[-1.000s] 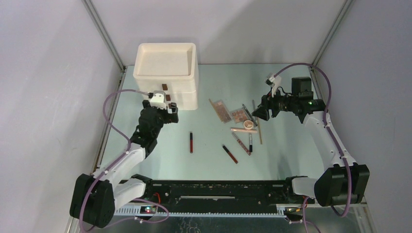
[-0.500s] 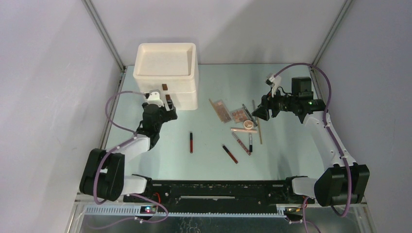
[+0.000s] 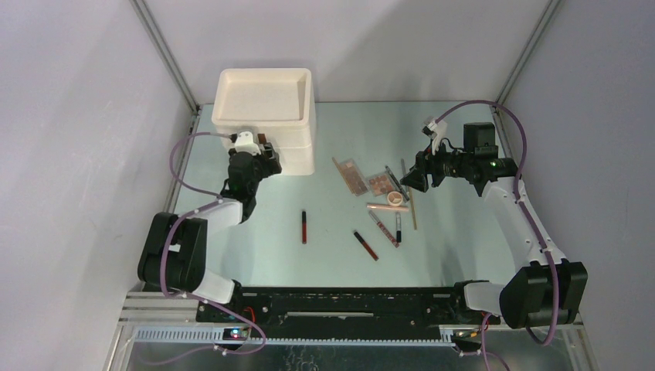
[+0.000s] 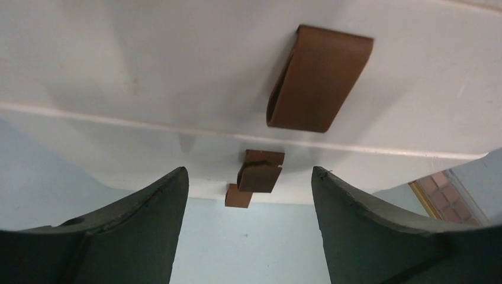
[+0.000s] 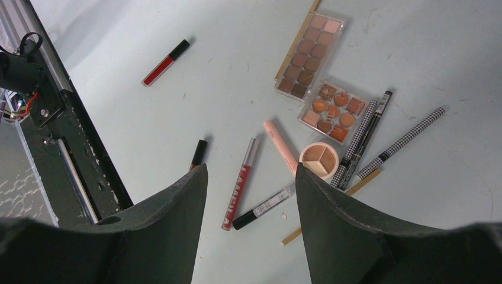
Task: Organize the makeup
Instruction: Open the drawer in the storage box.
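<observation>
Little looks done: the makeup [image 5: 328, 112] lies scattered on the tabletop [image 3: 448, 255], the drawer box [image 3: 297, 147] seemingly closed, while the left gripper [image 4: 248, 171] and right gripper [image 5: 251, 168] both hold empty jaws apart.

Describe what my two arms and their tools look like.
The left arm and right arm have white links and bulky black joints, each trailing a purple cable. The left tool and right tool are black, with two broad, dark, wedge-shaped fingers. A green light glows behind the right tool.
</observation>
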`<state>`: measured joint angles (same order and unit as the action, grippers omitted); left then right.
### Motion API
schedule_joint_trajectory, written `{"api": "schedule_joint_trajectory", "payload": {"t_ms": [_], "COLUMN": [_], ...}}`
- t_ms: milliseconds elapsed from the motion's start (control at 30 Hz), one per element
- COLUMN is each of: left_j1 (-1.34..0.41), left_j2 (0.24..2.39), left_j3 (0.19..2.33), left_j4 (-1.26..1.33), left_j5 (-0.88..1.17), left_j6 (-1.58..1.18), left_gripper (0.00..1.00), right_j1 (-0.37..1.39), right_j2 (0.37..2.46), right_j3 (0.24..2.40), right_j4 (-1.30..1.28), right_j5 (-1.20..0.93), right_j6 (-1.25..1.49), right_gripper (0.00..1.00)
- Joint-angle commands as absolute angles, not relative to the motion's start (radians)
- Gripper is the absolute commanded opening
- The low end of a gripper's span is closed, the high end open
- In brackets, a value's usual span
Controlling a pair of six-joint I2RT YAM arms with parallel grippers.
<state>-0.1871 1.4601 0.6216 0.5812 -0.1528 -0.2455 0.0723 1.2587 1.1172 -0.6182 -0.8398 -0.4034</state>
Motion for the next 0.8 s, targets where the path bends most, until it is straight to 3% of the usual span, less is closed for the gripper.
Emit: {"api": "schedule_joint_trajectory", "payload": {"t_ms": [0, 267, 767], "left_j1": [-0.168, -0.154, -0.134], "left_j2": [1.490, 1.513, 1.517], "left_j3": [0.686, 0.715, 0.759], "left_j4": [0.647, 0.643, 0.608], "left_j5": [-0.117, -0.075, -0.018], "left_j6": [-0.244, -0.250, -0.249], "left_gripper": [0.79, 0.71, 0.39], "right_j1": [0.071, 0.071, 0.071], "right_j2": [1.259, 1.261, 1.255], "right_j3": [1.119, 1.120, 1.120], "right_j4": [-0.614, -0.614, -0.614], "right_j5": [-0.851, -0.849, -0.853], "right_j6": [-0.419, -0.419, -0.419], "right_gripper": [0.65, 0.65, 0.66]}}
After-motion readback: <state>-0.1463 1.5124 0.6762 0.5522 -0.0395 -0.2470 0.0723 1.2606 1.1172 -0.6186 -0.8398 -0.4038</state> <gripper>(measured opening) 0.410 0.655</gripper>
